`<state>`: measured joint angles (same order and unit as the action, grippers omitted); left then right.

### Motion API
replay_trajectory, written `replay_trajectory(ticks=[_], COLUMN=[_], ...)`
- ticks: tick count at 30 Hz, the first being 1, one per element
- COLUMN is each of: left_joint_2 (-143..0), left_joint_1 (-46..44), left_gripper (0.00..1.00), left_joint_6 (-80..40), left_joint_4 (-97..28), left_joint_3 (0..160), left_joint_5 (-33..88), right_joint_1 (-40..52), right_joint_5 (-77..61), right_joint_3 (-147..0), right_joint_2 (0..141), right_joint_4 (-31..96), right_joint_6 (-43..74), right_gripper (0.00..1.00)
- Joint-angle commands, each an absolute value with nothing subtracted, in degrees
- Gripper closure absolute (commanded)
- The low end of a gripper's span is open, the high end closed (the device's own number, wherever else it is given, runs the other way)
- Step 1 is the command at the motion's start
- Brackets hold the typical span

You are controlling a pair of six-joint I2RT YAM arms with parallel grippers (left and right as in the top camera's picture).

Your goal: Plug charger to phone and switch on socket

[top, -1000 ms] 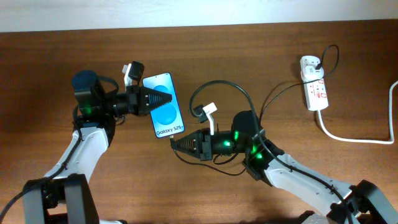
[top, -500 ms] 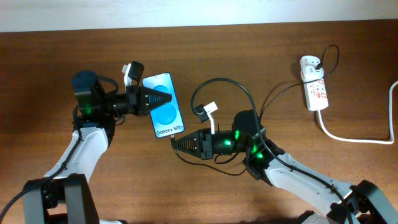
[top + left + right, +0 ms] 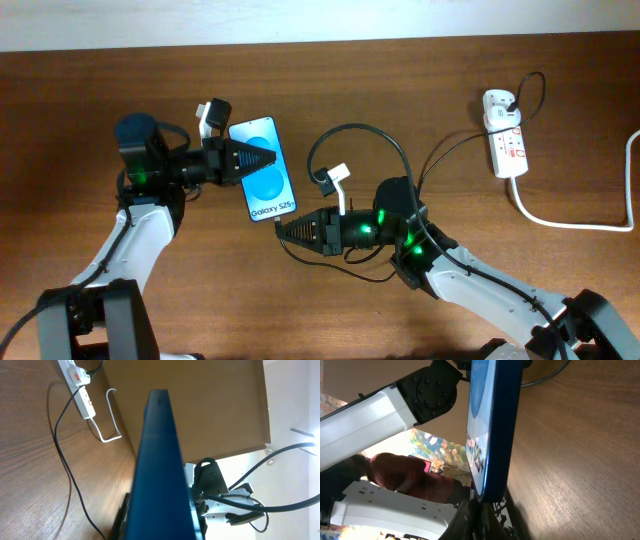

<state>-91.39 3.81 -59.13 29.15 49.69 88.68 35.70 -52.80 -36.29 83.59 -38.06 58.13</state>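
- Overhead view: a slim rectangular smartphone with black edges and a bright blue screen (image 3: pixel 266 186) is held left of centre above the brown wooden table (image 3: pixel 420 70). Its white lettered strip is at the near end.
- The left gripper (image 3: pixel 270 160), a black cone with its jaws pressed together, has its tip over the screen. It pinches the phone and holds it up.
- The right gripper (image 3: pixel 280 230) is likewise drawn together, with its tip just off the middle of the phone's near end. Whether a plug sits between its jaws cannot be told.
- The long thin black charger cable (image 3: pixel 352 128) loops above the right arm and runs to a white adapter (image 3: pixel 497 100). The adapter is at the head of the small white power strip with red marks (image 3: pixel 507 140).
- A thick white cord (image 3: pixel 570 224) leaves the frame to the right.
- Left wrist view only: the phone (image 3: pixel 160 460) appears edge-on as a dark slab. The strip (image 3: pixel 82 390) and cable (image 3: pixel 64 462) lie well beyond it.
- Right wrist view only: the phone's near end (image 3: pixel 492 430) is just above the dark fingers (image 3: pixel 470 522).
- Bare wood separates the phone from the strip, which lies near the table's far right.
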Motion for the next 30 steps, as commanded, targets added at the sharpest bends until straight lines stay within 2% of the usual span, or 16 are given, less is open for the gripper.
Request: replay_trajectory(ticks=[1, 30], left_joint_2=[-90.9, -90.9], left_joint_1=[3.7, 1.7], left_gripper=[1.0, 1.0], left_joint_6=[-58.2, -58.2], left_joint_4=[29.5, 29.6], left_joint_3=[49.9, 49.9], left_joint_5=[90.1, 88.3], right_joint_1=[35.2, 36.8], right_joint_5=[-51.4, -50.3], right_joint_3=[-37.7, -37.7], right_joint_2=[83.7, 83.7], right_joint_4=[-38.4, -40.6], right_joint_6=[58.0, 59.0], right_gripper=[0.96, 0.96])
